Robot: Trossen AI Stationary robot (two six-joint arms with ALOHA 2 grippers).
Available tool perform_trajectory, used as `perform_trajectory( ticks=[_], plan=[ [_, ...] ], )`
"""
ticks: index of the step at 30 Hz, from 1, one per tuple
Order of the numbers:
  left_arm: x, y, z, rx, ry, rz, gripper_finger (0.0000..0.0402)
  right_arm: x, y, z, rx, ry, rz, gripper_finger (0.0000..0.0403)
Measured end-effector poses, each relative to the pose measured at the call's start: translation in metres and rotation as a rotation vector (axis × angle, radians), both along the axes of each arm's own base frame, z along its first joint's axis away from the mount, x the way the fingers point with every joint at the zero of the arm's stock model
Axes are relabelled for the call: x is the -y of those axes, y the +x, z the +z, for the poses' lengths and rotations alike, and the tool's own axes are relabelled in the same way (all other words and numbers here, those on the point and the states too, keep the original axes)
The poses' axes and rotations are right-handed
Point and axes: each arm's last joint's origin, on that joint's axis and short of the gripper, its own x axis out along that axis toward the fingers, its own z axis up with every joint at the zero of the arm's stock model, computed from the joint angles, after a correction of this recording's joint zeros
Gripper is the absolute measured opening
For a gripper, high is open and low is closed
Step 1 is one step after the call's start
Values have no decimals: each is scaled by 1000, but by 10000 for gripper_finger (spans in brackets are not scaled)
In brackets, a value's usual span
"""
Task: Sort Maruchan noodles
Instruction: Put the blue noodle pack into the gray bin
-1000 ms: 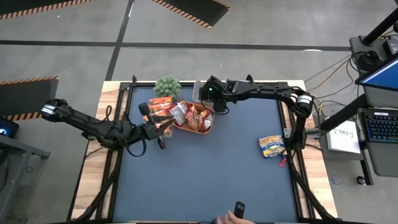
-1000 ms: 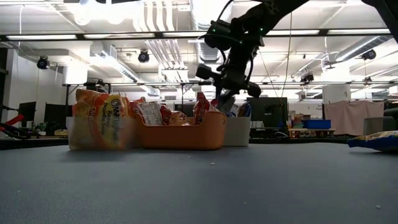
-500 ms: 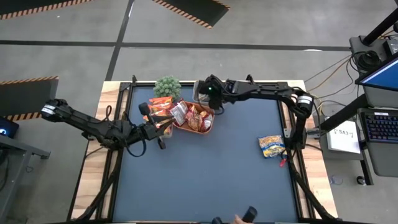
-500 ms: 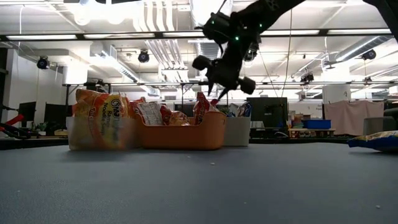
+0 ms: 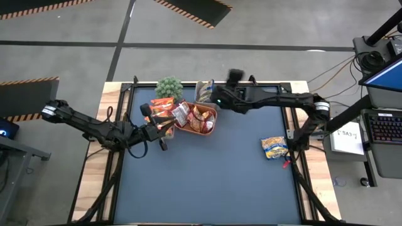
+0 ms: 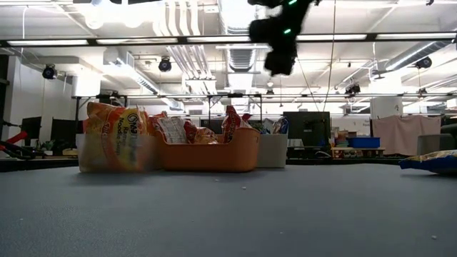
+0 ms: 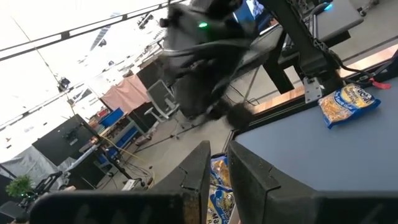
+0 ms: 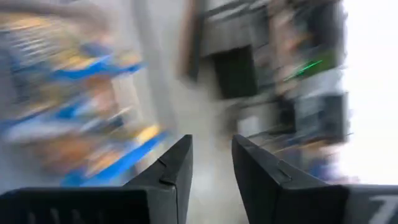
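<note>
The Maruchan packets stand in three containers near the table's far edge. Orange ones are in a clear tub [image 5: 161, 107] [image 6: 116, 139], mixed ones in the orange tray [image 5: 196, 118] [image 6: 211, 153], blue-and-yellow ones in a second clear tub [image 5: 204, 91] [image 6: 271, 146]. One blue-and-yellow packet [image 5: 274, 147] [image 7: 348, 102] lies flat on the mat toward the right edge. My right gripper [image 8: 211, 144] [image 6: 280, 53] is high above the tray and far tub, open, with nothing between its fingers. My left gripper [image 5: 164, 130] [image 7: 219, 149] waits high beside the left tub, its fingers a narrow gap apart.
A small green plant [image 5: 168, 86] stands at the far edge behind the left tub. Bare blue mat [image 5: 207, 182] fills the near half of the table. Wooden table borders and the arm frames run along both sides.
My right gripper has risen steeply from just above the tray and far tub, swinging a little toward the table's right and turning as it went. A person's hand holding a dark object at the near edge has left the view. The left arm has kept still.
</note>
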Motion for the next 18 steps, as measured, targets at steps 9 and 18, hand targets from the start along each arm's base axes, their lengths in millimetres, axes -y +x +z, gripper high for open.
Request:
perform_trajectory(
  ticks=[9,18],
  plan=[
    [0,0,2,28,-25,-1,39,-56,-48,-10,347,945,-140,97],
    [0,0,2,48,-58,-3,39,-108,-92,-65,331,1027,-380,79]
  ],
)
